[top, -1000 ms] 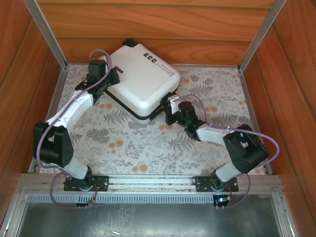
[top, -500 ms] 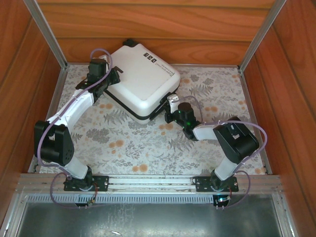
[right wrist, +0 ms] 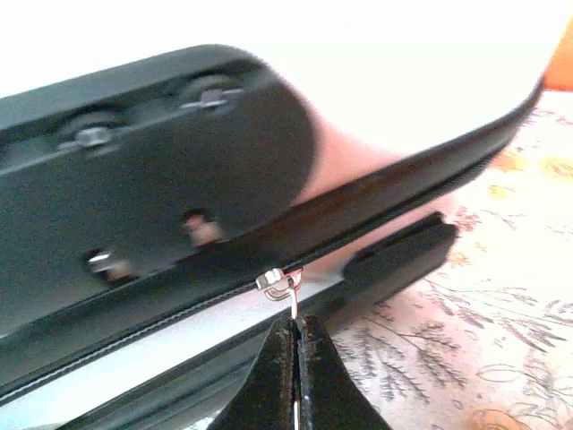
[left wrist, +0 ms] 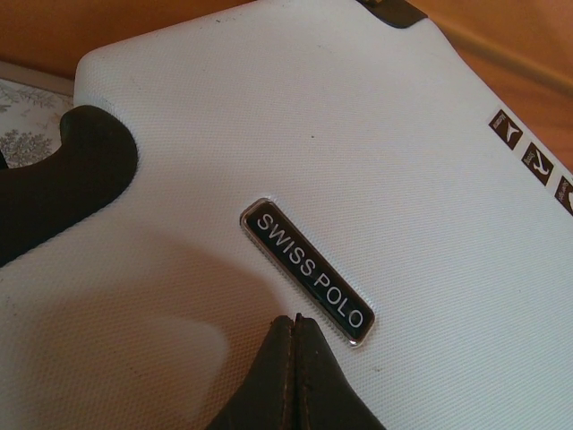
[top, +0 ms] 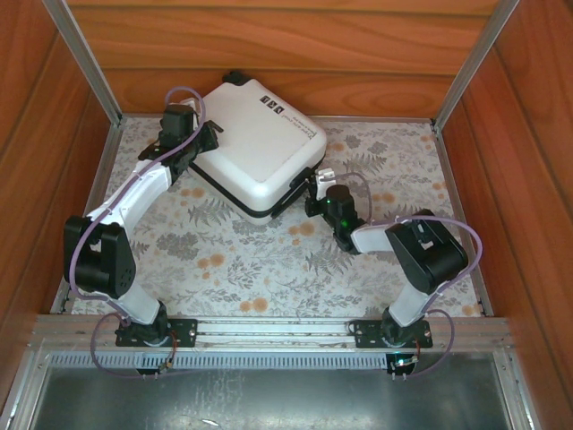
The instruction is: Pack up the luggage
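Top view: the left gripper (top: pixel 202 143) lies at the upper left of the frame, on the left edge of the luggage (top: pixel 255 143). The luggage is a closed white hard-shell case lying flat and turned diagonally at the upper centre of the floral table (top: pixel 385 269).

Left wrist view: the fingers are pressed shut with nothing between them. Their tips meet just below a dark badge (left wrist: pixel 309 269) reading "SWISS POLO". Three small square marks (left wrist: pixel 535 165) run along the right edge of the shell, their symbols too small to read.

Right of centre in the top view, the right gripper (top: pixel 313 185) meets the lower right corner of the luggage. Right wrist view: its fingers are clamped on the metal zipper pull (right wrist: pixel 283 285), below the blurred black handle mount (right wrist: pixel 152 170).
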